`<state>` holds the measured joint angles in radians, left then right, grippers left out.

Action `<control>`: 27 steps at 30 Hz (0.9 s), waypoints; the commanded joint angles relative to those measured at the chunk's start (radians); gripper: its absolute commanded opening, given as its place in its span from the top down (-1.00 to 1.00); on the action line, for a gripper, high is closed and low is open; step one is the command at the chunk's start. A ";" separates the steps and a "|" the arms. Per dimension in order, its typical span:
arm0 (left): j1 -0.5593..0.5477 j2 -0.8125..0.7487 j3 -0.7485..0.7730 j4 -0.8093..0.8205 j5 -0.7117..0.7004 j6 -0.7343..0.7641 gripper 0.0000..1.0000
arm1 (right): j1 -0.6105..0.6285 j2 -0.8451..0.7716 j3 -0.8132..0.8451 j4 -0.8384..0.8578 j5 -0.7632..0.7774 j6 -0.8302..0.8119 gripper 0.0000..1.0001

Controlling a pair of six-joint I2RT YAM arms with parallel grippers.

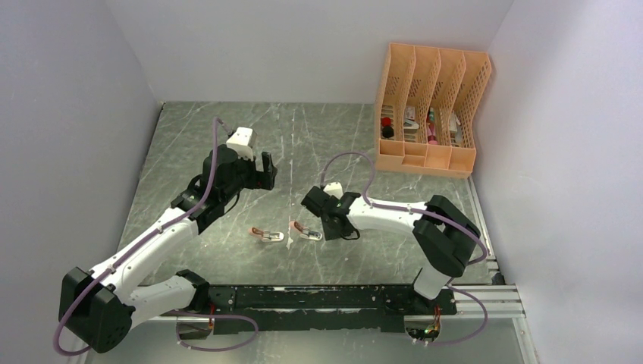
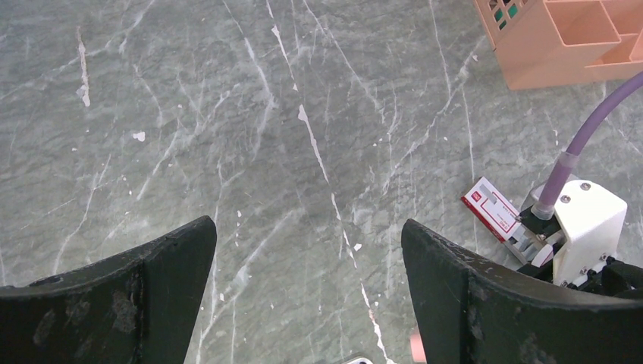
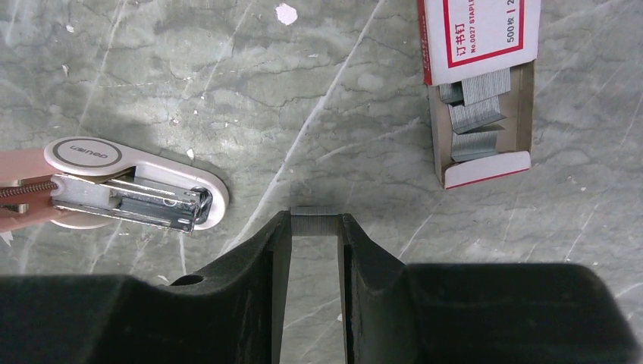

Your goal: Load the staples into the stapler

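Marble table (image 3: 152,76), staple strip (image 3: 315,218) pinched in right gripper (image 3: 315,227), stapler (image 3: 136,189) near

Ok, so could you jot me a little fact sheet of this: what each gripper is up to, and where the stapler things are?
Right gripper: shut on a staple strip, pinched at its fingertips
Left gripper: open, holding nothing
Stapler: lying opened on the table, to one side of the strip
Staple box: tray slid out, more strips inside, on the other side
Stage: strip not yet in the stapler
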<state>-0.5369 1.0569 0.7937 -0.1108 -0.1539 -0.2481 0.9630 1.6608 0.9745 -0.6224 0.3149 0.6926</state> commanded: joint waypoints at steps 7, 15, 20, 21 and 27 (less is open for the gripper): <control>0.011 0.000 0.000 -0.007 -0.001 -0.005 -0.92 | 0.011 -0.018 -0.010 -0.011 0.060 0.145 0.35; 0.013 0.002 0.001 -0.008 0.001 -0.005 -0.91 | 0.011 0.007 -0.002 0.025 0.010 0.169 0.27; 0.012 -0.007 -0.002 -0.011 -0.004 -0.007 -0.91 | 0.011 -0.017 0.001 0.007 0.034 0.152 0.13; 0.012 -0.008 -0.001 -0.012 -0.005 -0.007 -0.91 | 0.010 -0.033 0.002 0.007 0.050 0.138 0.08; 0.013 -0.007 0.004 -0.021 -0.008 -0.007 -0.91 | 0.006 -0.142 -0.027 0.093 0.069 -0.153 -0.15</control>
<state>-0.5335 1.0584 0.7937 -0.1135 -0.1539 -0.2493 0.9668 1.6081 0.9695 -0.5999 0.3477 0.7280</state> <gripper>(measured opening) 0.956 0.553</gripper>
